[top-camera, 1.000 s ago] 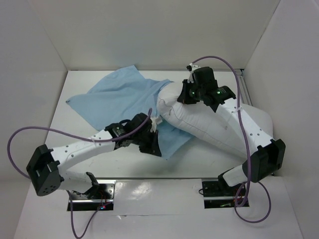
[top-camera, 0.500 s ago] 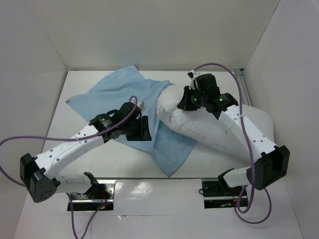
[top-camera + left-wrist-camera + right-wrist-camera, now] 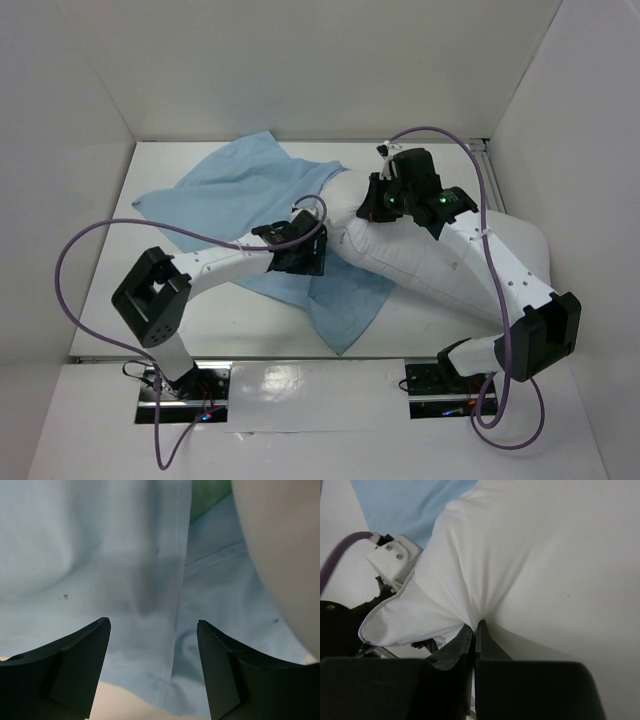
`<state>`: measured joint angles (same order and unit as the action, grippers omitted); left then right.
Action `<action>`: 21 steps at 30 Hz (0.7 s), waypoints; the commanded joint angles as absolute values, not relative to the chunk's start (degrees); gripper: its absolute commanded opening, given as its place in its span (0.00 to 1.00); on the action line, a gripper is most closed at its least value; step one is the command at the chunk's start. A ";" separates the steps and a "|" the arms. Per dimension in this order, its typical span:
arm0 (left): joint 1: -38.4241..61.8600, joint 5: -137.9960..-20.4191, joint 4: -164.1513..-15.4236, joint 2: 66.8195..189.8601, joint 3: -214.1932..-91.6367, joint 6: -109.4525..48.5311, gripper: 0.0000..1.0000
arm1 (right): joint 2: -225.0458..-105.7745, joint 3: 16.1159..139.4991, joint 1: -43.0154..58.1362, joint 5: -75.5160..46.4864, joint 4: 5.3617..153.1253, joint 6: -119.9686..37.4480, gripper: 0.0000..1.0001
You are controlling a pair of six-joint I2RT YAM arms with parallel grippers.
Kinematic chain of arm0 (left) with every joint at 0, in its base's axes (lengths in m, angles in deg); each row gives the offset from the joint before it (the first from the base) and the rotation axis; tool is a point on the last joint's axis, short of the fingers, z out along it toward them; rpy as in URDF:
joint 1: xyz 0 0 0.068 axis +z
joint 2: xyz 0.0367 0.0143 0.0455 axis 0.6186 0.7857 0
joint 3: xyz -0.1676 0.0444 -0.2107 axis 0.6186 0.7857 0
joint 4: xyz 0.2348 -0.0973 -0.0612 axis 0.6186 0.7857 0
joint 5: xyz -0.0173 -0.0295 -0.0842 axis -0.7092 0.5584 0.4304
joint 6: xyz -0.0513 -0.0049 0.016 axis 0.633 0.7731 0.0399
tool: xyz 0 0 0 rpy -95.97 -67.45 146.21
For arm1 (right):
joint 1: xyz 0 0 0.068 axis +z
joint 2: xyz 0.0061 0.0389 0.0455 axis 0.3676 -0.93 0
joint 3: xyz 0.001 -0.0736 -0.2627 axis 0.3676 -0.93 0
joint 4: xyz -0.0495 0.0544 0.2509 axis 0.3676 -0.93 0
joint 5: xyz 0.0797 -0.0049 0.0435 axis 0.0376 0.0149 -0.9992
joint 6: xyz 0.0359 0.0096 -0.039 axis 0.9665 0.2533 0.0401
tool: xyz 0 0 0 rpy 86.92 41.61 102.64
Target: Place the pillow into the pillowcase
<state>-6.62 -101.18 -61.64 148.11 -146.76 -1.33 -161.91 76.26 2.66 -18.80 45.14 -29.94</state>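
White tabletop (image 3: 250,325) boxed in by plain white walls (image 3: 300,70) on three sides; thin light-blue cloth pillowcase (image 3: 225,190) spread left of centre, far corner near the back wall; plump white pillow (image 3: 400,255) lies diagonally at right, left end overlapping the cloth; left gripper (image 3: 152,625) spread wide, empty, over the pillowcase hem; right gripper (image 3: 475,627) pinched on pillow fabric; bare strip along the near edge.
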 commanded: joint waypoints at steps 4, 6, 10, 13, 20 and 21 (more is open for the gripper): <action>-7.40 -105.84 -66.68 154.26 -147.89 -1.52 0.78 | -160.00 79.17 1.72 -16.45 45.39 -30.58 0.00; -7.40 -107.24 -66.68 155.41 -148.42 -1.00 0.69 | -160.00 79.17 1.72 -16.45 45.39 -30.58 0.00; -5.64 -108.21 -64.04 155.34 -150.52 -0.38 0.11 | -160.00 79.17 1.20 -16.45 44.86 -30.58 0.00; -3.01 -105.23 -61.50 149.47 -149.83 -0.38 0.00 | -160.00 78.64 1.20 -16.45 44.86 -30.58 0.00; -0.64 -91.45 -60.88 133.46 -145.18 -2.58 0.00 | -160.00 76.45 6.90 -12.51 44.86 -31.64 0.00; -0.63 -90.21 -60.88 131.96 -145.17 -2.58 0.00 | -160.61 75.48 9.43 -11.54 44.86 -32.25 0.00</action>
<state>-0.90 -97.67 -61.14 136.88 -145.98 -1.51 -161.91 76.30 5.55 -15.47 44.88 -30.45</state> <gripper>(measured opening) 0.029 0.019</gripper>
